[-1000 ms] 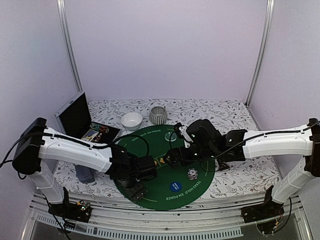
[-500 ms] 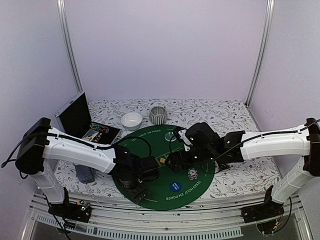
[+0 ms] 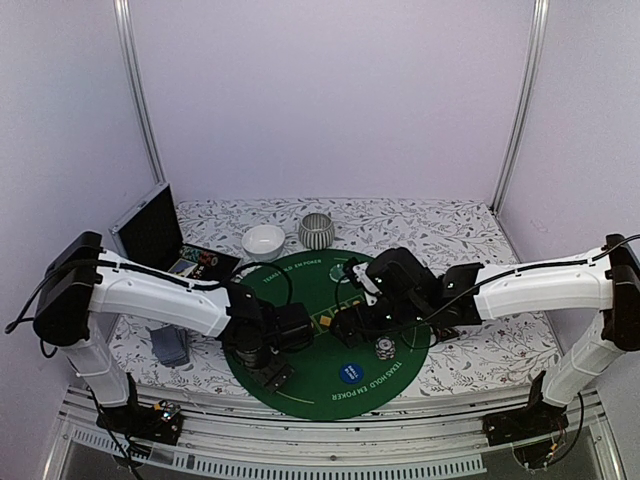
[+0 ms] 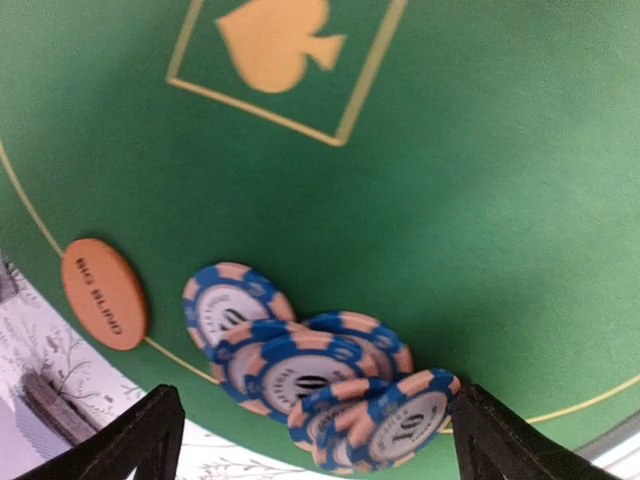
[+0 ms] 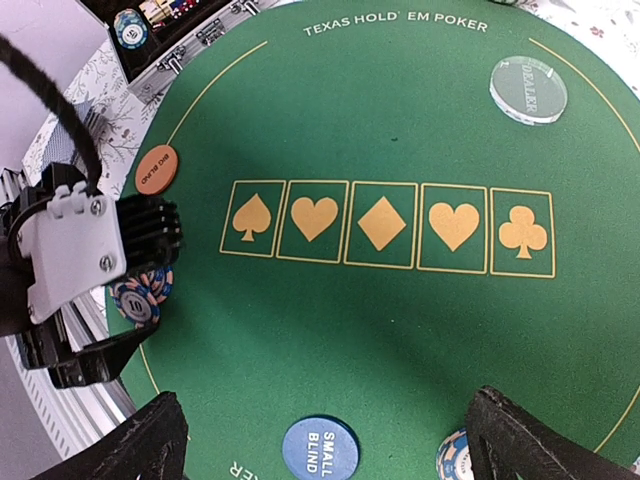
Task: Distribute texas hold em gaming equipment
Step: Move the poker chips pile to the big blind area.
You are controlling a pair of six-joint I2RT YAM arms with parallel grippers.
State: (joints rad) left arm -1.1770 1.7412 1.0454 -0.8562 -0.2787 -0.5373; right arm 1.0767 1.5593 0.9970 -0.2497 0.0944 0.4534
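Hovering left end effector [image 4: 315, 395]: its two fingers are spread wide and hold nothing. The poker chips [image 4: 290, 365] lie between the tips, and I cannot tell if a finger touches one.
Chip look: blue and peach stripes round the rim, and a white middle with "10". They make a small spilled pile, each chip leaning on the next, faces up.
Pile direction: its long side runs along the yellow line at the rim of the green mat [image 5: 400, 330], on the left arm's side.
Big blind: the orange disc [image 4: 103, 293] lies flat on the yellow line, just beside the pile.
Right side: the right end effector [image 5: 325, 400] is spread wide too, gripping nothing, up over the mat.
Small blind: the blue disc [image 5: 319, 447] lies on the mat, seen between those fingers.
Dealer: the pale green disc [image 5: 528, 89] lies near the far rim.
Bowls: a white bowl [image 3: 264, 241] and a striped grey bowl [image 3: 316, 230] stand on the worktop [image 3: 450, 225] behind the mat.
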